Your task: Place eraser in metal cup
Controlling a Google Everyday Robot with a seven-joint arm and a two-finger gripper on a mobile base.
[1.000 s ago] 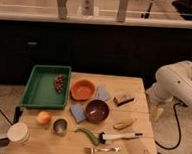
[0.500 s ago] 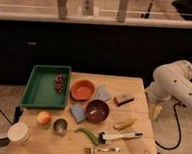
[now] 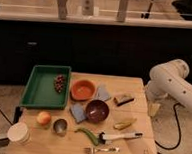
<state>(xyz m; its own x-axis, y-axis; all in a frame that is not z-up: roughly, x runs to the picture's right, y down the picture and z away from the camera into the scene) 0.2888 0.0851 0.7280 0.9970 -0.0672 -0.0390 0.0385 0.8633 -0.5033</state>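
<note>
Clutter covers the table [image 3: 126, 85], a pale wooden top; the eraser [image 3: 123, 99] lies on its right part, a small tan block with a dark underside, just right of a blue cloth [image 3: 103, 93] and above a yellow banana-shaped piece [image 3: 124, 125]. The metal cup [image 3: 60, 126] stands upright near the front left, just beside an orange fruit [image 3: 43, 118] on its left, well apart from the eraser; a dark maroon bowl [image 3: 97, 110] sits between the two, touching a second blue cloth [image 3: 77, 111]. An orange bowl [image 3: 82, 89] rests behind the maroon one; a green tray [image 3: 36, 98] fills the back left and holds a dark bunch of grapes [image 3: 59, 82] near its right wall. A white paper cup [image 3: 19, 133] stands at the front left corner; a green pepper [image 3: 87, 133], a white-handled tool [image 3: 119, 137] and a fork [image 3: 101, 150] lie along the front edge. The white arm [image 3: 172, 82] bends in from the right; the pincer [image 3: 153, 108] hangs off the table's right edge, beside the eraser's side but apart from it, holding nothing that can be seen; whether it is apart or together cannot be told.
</note>
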